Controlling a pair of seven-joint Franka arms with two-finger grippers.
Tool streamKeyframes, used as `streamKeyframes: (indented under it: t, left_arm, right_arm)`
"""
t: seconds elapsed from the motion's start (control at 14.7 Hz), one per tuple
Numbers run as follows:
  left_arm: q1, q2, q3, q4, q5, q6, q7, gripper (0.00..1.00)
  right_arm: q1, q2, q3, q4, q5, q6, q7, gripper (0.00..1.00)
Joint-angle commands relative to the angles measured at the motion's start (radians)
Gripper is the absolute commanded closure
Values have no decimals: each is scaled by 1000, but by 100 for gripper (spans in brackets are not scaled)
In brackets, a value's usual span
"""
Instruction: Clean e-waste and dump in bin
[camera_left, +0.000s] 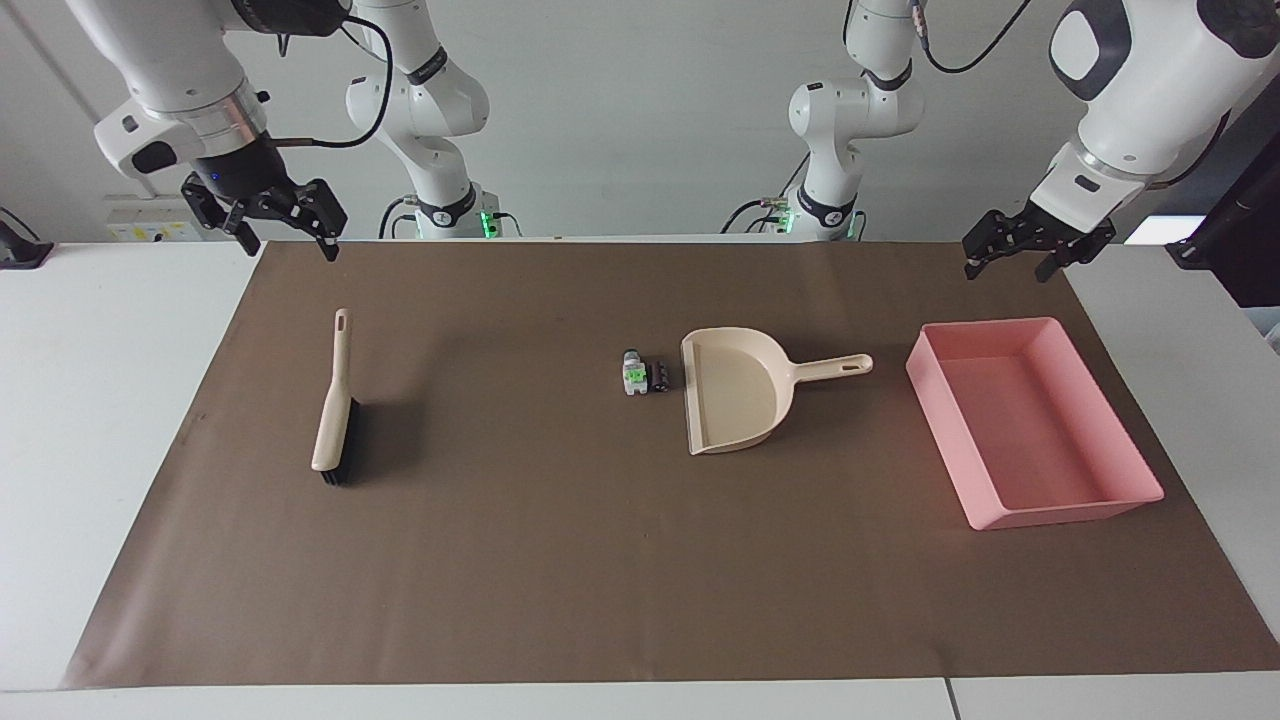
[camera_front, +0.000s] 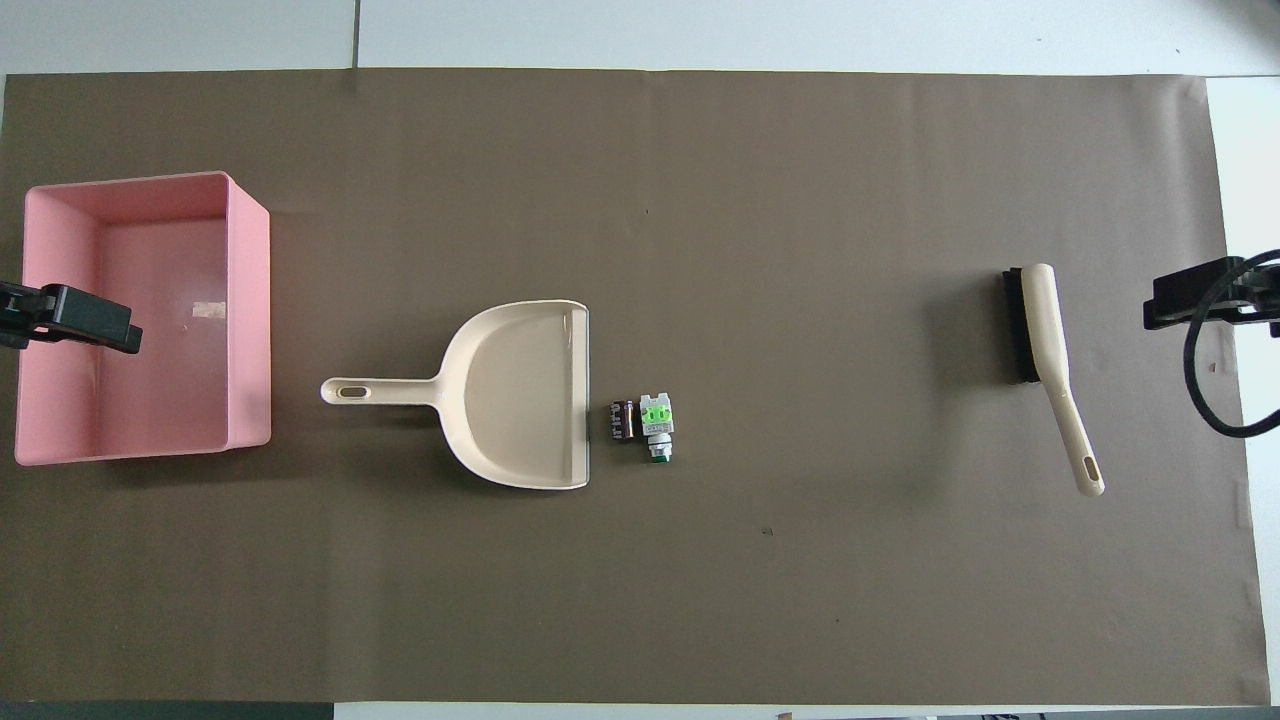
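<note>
Pink bin (camera_left: 1035, 500); both hands (camera_left: 285, 215) open, empty.

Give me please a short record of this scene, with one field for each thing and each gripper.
e-waste: two small bits on the brown mat, just off the dustpan's open edge
dustpan: empty, handle pointing to the bin
bin: pink tray, empty, at the left arm's end
brush: lying at the right arm's end
left gripper: raised, waiting, jaws open
right gripper: raised, waiting, jaws open
</note>
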Motion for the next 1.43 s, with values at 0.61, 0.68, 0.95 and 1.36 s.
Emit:
streamKeyframes:
  t: [0.61,0.68,0.95,1.36]
  left_arm:
    - [-36,-16,4,-4,77,0,-21,1]
    - [-37,-16,4,-4,79,-2,-26,1]
    - [-37,-16,-4,-4,73,17,-9,2]
    - [-39,-11,-5,-18,8,44,358,2]
  right_arm:
    - [-45,-18,-1,-40,14,22,-47,1]
    - [-47,-27,-1,-75,10,75,-52,1]
    - [-82,-134,-3,-379,3,308,-142,1]
    - [-154,-84,-3,-610,19,520,-280,1]
